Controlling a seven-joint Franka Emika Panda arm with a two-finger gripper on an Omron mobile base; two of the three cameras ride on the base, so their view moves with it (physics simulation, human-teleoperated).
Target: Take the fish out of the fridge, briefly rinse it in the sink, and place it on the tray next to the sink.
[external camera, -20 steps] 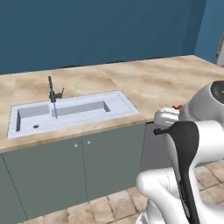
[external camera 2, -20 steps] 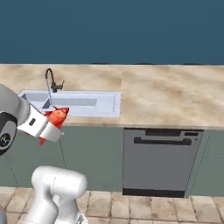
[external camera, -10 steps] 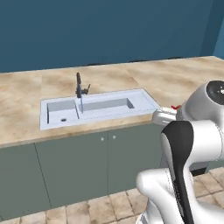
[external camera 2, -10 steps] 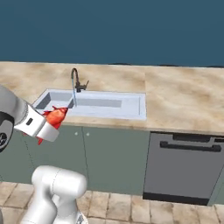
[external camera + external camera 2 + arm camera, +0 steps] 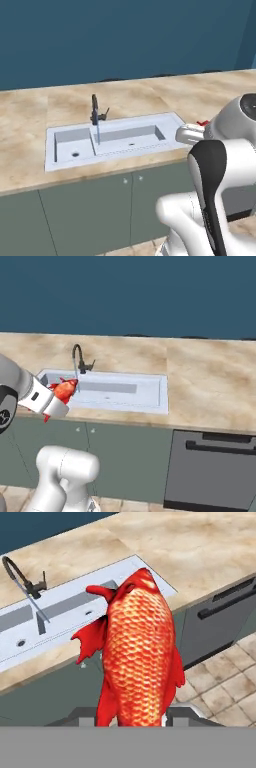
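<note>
The claw [image 5: 59, 395] is pinching the fish [image 5: 137, 657]; carrying step. Next: positioning it over the sink [image 5: 125, 390] for rinsing.

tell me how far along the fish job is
Done: the fish is out of the fridge, clamped in the shut tool. In hand: carrying it in front of the counter, short of the sink. Left: rinsing under the tap, then placing it on the tray.

Blue wall [image 5: 125, 35], beige counter [image 5: 210, 381]
</note>
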